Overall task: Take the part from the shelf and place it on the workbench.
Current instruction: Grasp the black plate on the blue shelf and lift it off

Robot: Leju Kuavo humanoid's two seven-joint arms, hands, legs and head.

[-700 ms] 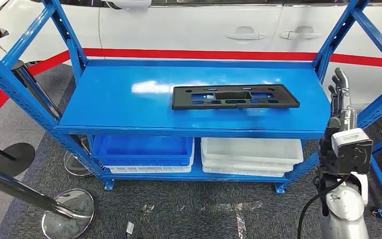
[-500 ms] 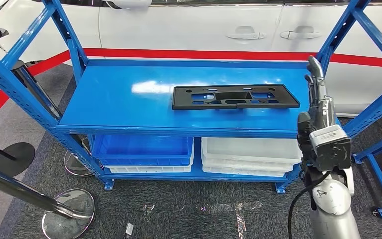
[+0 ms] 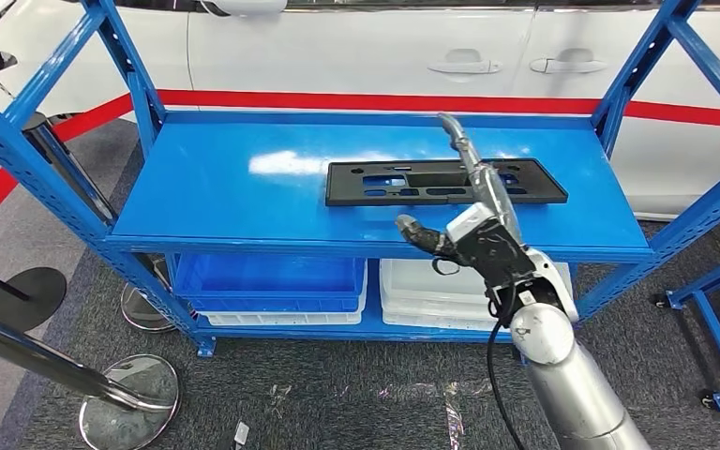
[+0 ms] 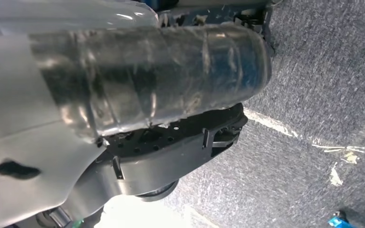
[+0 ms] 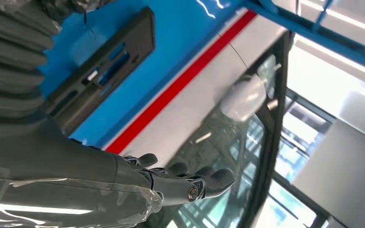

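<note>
While my right hand (image 3: 469, 220) hovers with fingers spread and holding nothing above the shelf (image 3: 225, 202), the part (image 3: 445, 182) lies flat toward its right. It looks thin, light, stiff plastic with cutouts; I'd grip the near long edge.

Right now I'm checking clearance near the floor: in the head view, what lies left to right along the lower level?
Chrome stanchion base → blue bin → white bin → right hand, open, raised in front of the shelf.
</note>
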